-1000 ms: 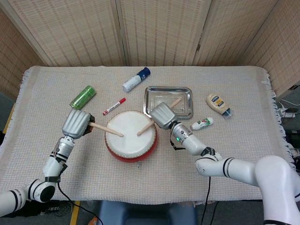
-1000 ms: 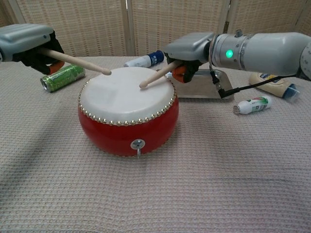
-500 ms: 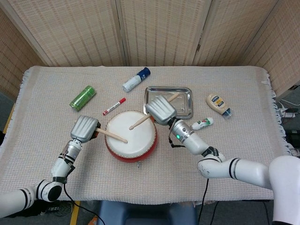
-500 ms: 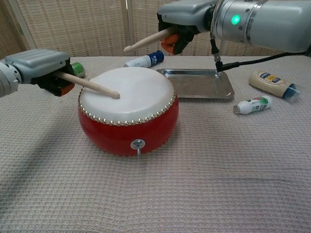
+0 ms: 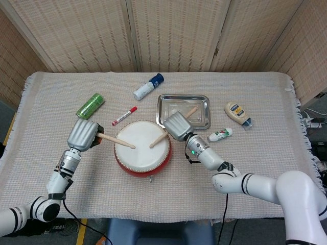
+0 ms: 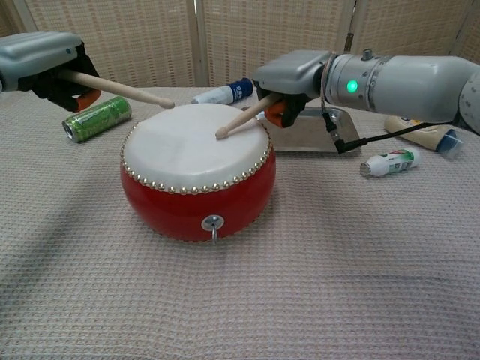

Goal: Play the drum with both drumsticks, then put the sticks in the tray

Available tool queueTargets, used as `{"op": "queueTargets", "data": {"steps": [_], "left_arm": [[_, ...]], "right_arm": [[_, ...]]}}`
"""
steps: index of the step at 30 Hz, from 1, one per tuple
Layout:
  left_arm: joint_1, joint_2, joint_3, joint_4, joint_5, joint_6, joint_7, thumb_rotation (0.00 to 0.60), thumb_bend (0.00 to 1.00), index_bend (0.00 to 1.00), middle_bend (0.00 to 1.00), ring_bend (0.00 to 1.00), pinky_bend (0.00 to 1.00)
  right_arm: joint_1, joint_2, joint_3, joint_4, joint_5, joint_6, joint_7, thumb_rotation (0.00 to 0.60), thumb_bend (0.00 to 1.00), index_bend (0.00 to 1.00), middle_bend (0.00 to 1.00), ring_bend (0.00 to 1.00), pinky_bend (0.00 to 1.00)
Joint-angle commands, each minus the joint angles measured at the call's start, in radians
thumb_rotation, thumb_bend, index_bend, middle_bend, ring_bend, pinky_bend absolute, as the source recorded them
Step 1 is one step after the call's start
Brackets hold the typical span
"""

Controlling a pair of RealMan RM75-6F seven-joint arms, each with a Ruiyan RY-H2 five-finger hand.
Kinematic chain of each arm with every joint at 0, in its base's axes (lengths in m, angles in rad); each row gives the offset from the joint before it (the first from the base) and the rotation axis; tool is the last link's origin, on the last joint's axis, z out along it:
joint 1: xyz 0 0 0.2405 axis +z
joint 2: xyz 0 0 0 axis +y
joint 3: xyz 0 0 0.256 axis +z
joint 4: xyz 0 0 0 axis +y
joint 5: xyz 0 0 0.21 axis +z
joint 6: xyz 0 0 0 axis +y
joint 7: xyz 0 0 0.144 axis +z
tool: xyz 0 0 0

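Note:
A red drum [image 5: 142, 150] [image 6: 198, 191] with a white skin stands at the middle of the table. My left hand [image 5: 83, 135] [image 6: 41, 61] grips a wooden drumstick [image 5: 116, 141] [image 6: 118, 88] whose tip hangs raised above the drum's left side. My right hand [image 5: 176, 125] [image 6: 292, 76] grips the other drumstick [image 5: 159, 138] [image 6: 241, 118], its tip down on the skin near the middle. The steel tray [image 5: 201, 103] [image 6: 313, 136] lies behind the drum to the right, with the stick's back end sticking out over it.
A green can [image 5: 90, 105] [image 6: 96, 119] lies at the left, a red marker [image 5: 124, 116] and a blue-capped white bottle [image 5: 148, 86] [image 6: 222, 93] behind the drum. A mayonnaise bottle [image 5: 237, 113] [image 6: 418, 127] and a small white bottle [image 5: 220, 135] [image 6: 388, 163] lie right of the tray.
My right hand has swung down and brought its stick onto the drum skin. My left hand has lifted its stick off the skin.

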Motion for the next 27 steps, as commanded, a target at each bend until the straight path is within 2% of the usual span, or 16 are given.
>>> {"op": "queueTargets", "data": {"steps": [1, 5, 8, 16, 20, 23, 27], "left_arm": [[-0.015, -0.035, 0.017, 0.033, -0.014, -0.035, 0.021, 0.6, 0.59, 0.96, 1.0, 1.0, 1.0], [-0.038, -0.097, 0.043, 0.099, -0.037, -0.081, 0.067, 0.6, 0.59, 0.96, 1.0, 1.0, 1.0], [-0.045, -0.117, 0.051, 0.12, -0.055, -0.1, 0.085, 0.6, 0.59, 0.96, 1.0, 1.0, 1.0], [-0.008, -0.029, 0.001, 0.023, -0.022, -0.001, 0.018, 0.6, 0.59, 0.95, 1.0, 1.0, 1.0], [0.003, 0.004, -0.013, -0.014, -0.01, 0.023, -0.005, 0.6, 0.59, 0.95, 1.0, 1.0, 1.0], [0.001, 0.003, -0.008, -0.013, -0.013, 0.013, -0.001, 0.6, 0.59, 0.95, 1.0, 1.0, 1.0], [-0.019, -0.042, 0.014, 0.033, -0.032, -0.031, 0.029, 0.6, 0.59, 0.95, 1.0, 1.0, 1.0]], "right_arm": [[-0.023, 0.066, 0.058, -0.1, -0.092, 0.068, 0.118, 0.6, 0.82, 1.0, 1.0, 1.0, 1.0], [-0.036, 0.111, 0.08, -0.149, -0.116, 0.091, 0.148, 0.6, 0.82, 1.0, 1.0, 1.0, 1.0], [-0.037, 0.119, 0.075, -0.151, -0.104, 0.078, 0.138, 0.6, 0.82, 1.0, 1.0, 1.0, 1.0], [-0.01, 0.036, 0.001, -0.034, -0.024, -0.018, 0.019, 0.6, 0.82, 1.0, 1.0, 1.0, 1.0], [-0.001, -0.002, -0.019, 0.01, 0.019, -0.034, -0.034, 0.6, 0.82, 1.0, 1.0, 1.0, 1.0], [-0.005, 0.003, 0.001, -0.008, 0.005, -0.003, -0.019, 0.6, 0.82, 1.0, 1.0, 1.0, 1.0], [-0.032, 0.053, 0.054, -0.089, -0.073, 0.057, 0.106, 0.6, 0.82, 1.0, 1.0, 1.0, 1.0]]}}
